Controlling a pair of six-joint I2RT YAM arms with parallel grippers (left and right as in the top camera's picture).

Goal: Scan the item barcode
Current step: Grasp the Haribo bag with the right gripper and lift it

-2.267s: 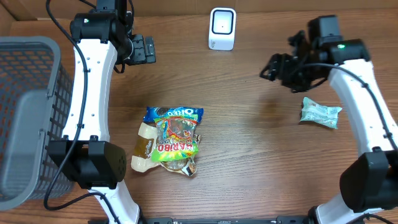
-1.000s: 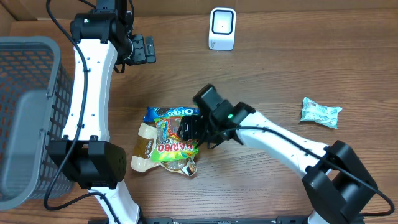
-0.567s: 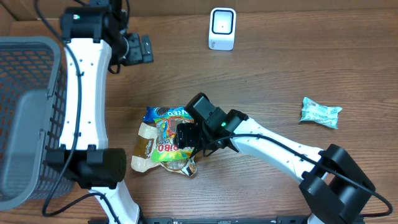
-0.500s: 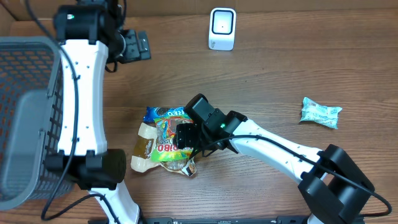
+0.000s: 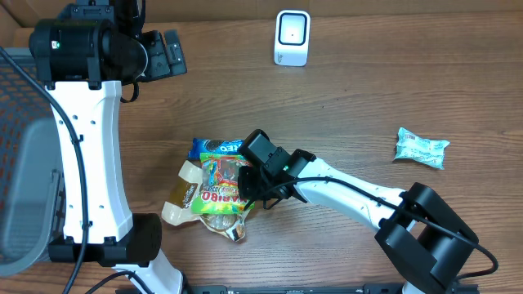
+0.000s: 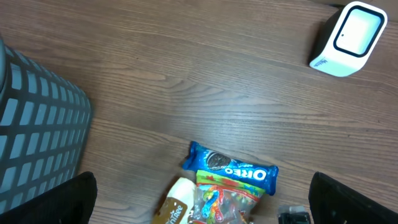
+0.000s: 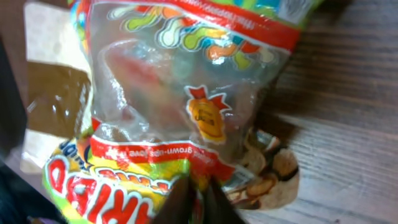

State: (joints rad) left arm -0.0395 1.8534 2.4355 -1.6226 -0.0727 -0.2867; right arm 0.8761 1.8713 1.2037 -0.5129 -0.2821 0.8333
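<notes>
Haribo bag [image 5: 219,189] sits left of centre in the overhead frame, overlapping the Oreo pack [image 5: 214,147] just above it. We see the right gripper [image 5: 252,184] pinched shut on the bag's right edge. The left gripper [image 5: 167,54], upper left, hangs with its jaws wide apart, holding nothing. The scanner [image 5: 292,37] stands at top centre.

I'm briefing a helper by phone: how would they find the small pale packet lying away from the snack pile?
Start at the white scanner at the far edge of the table, then look right and nearer the robot. The mint-green packet lies alone on the wood, unlike the Haribo bag and other snacks heaped mid-table.
</notes>
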